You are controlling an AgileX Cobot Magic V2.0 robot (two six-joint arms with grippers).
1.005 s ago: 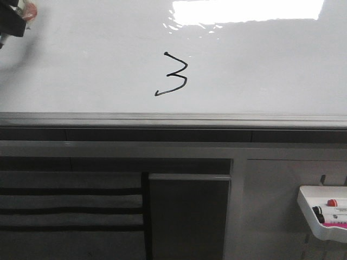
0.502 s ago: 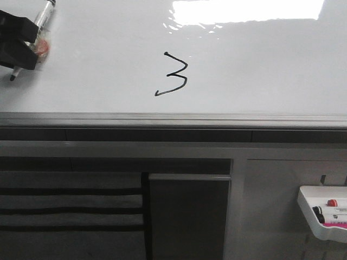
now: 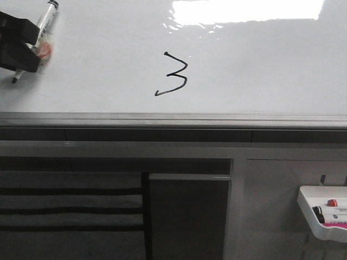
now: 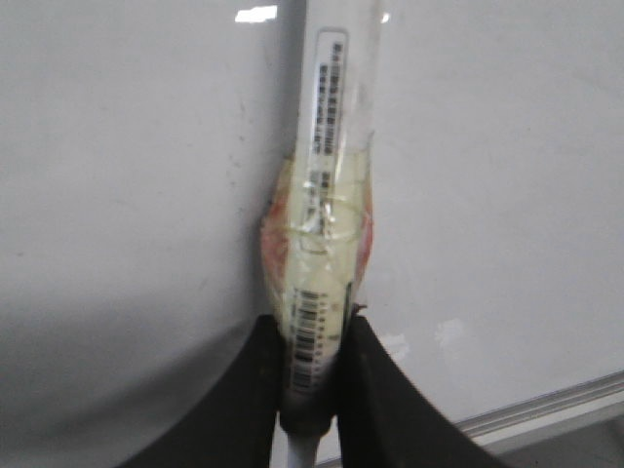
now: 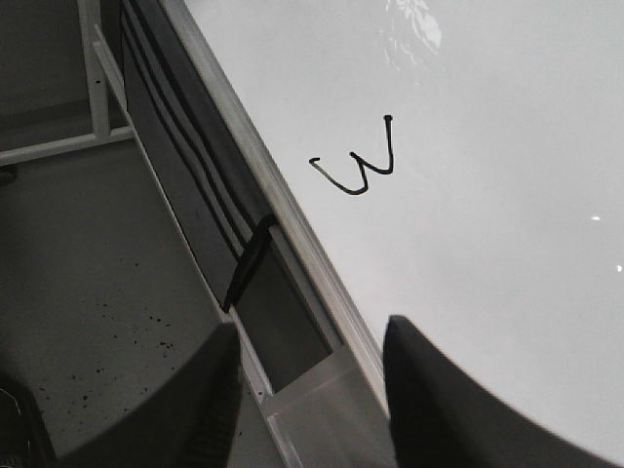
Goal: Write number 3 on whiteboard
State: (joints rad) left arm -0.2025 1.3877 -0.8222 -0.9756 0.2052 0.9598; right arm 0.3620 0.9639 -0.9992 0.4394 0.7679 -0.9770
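Note:
A black hand-drawn number 3 [image 3: 173, 76] stands near the middle of the glossy whiteboard [image 3: 260, 65]; the right wrist view shows the same number 3 [image 5: 359, 164] turned on its side on the whiteboard [image 5: 507, 195]. At the far left of the front view my left gripper [image 3: 28, 49] is shut on a marker [image 3: 42, 27] wrapped in tape, its black tip pointing down-left, well away from the digit. In the left wrist view the marker [image 4: 327, 195] rises from between the black fingers [image 4: 244, 400] in front of the whiteboard [image 4: 127, 195]. My right gripper [image 5: 312, 375] is open and empty, off the board's lower edge.
A grey metal rail [image 3: 173, 119] runs along the board's lower edge. Below it are dark panels with grey stripes [image 3: 70, 206]. A small white tray [image 3: 325, 214] with markers hangs at the lower right. A speckled floor [image 5: 88, 292] shows in the right wrist view.
My left gripper with the marker has come into the front view from the upper left corner and then stayed almost in the same place; the 3 is unchanged.

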